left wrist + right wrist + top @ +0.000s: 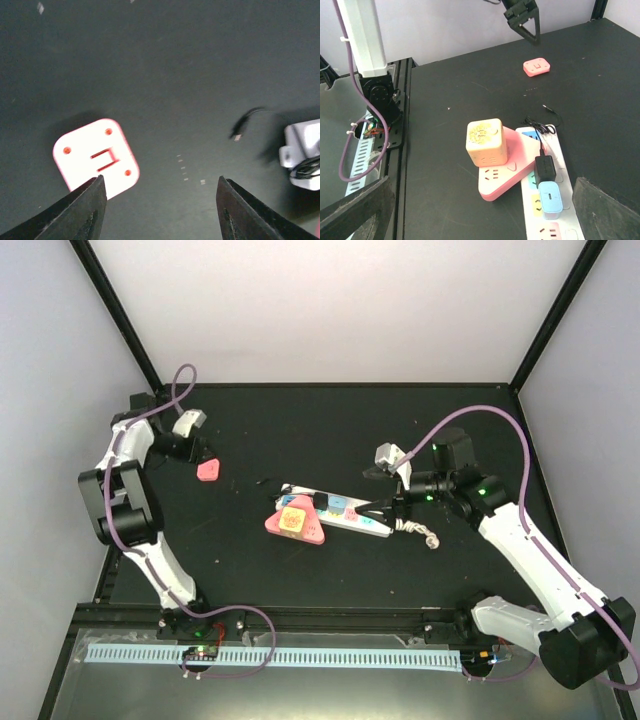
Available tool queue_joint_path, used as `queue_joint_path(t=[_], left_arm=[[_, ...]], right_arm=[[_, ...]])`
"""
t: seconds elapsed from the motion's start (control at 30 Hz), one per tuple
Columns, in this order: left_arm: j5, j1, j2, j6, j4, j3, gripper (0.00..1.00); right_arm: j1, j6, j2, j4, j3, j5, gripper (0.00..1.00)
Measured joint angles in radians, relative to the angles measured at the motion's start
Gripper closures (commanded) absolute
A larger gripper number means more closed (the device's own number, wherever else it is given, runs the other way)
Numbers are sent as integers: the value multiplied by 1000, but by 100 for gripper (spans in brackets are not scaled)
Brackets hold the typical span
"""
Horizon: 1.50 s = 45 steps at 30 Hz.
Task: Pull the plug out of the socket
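The socket [345, 515] is a long white strip lying slanted mid-table; in the right wrist view the socket [540, 210] carries a black plug [545, 170] and a light blue plug [551, 198]. A pink triangular adapter [505, 172] topped by a yellow cube [486, 141] rests against the strip's side. A small flat pink plug [208, 471] lies alone on the mat at far left. My left gripper [201, 454] hovers just over that pink plug [95, 157], open and holding nothing. My right gripper [398, 502] is open by the strip's right end.
The strip's coiled white cord [425, 534] trails off its right end. A thin black cable with a small tip [245, 125] lies loose on the mat beside the strip's white end [305, 152]. Black frame posts [120, 315] rise at the back corners.
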<state>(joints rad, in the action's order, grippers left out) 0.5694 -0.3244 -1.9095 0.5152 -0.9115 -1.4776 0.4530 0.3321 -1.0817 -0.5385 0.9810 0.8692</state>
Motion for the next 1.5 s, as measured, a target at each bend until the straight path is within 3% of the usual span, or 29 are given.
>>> queue_joint_path(t=[0.23,0.63,1.07,1.5], left_arm=[[-5,142,191,81,-5,23,22],[13,481,406,278,-76,74,18],[-56,750,382,446,-27,119,24],[-105,923,245,602,109,129,29]], right_arm=[[0,35,-20,-16,0,-31,0],[-1,156,-61,-18,-106,-190,2],[-1,343,-216,35,-200,-457,2],[-5,388,-391,62,-207,-529,4]])
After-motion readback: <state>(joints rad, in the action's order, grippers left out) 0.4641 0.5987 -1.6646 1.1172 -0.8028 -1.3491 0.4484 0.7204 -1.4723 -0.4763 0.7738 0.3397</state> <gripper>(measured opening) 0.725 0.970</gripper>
